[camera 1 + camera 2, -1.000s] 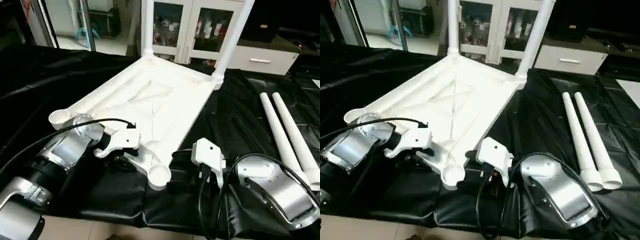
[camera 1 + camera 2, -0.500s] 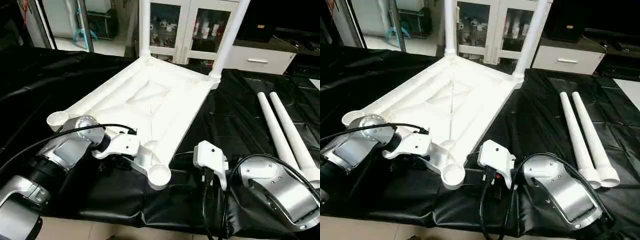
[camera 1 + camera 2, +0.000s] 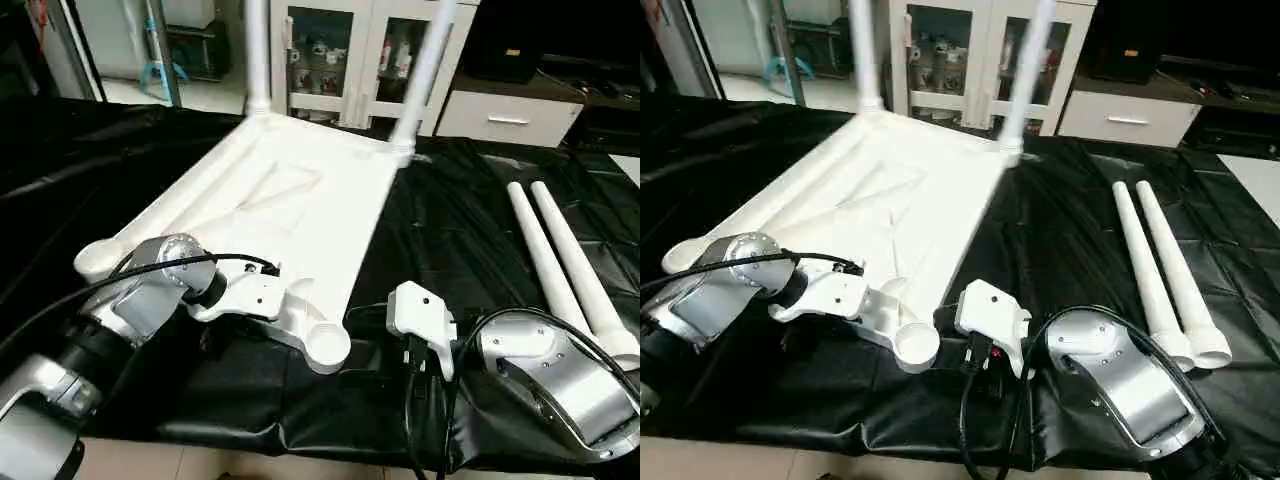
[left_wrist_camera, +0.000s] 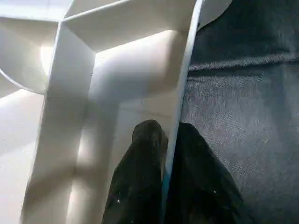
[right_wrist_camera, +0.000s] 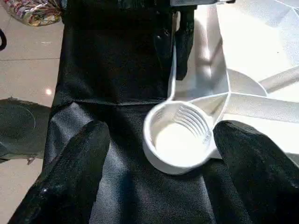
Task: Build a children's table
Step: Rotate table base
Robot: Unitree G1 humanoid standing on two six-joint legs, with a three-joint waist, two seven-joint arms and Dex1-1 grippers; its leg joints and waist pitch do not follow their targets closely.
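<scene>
Left claw [image 4: 164,186] pinched the near rim of the upturned children's table [image 3: 290,200] on the black-draped bench [image 3: 470,240], seemingly to turn it, while the right claw [image 5: 159,182] hung wide, empty, framing the near corner socket [image 5: 177,137].

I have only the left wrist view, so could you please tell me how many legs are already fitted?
Observer: Two legs stand upright in the far sockets of the top.
Operator: Where are the other two?
Observer: The loose legs lie side by side on the black cover, on the robot's right.
Operator: And the right gripper?
Observer: The right gripper is open, facing the empty near socket, not touching it.
</scene>
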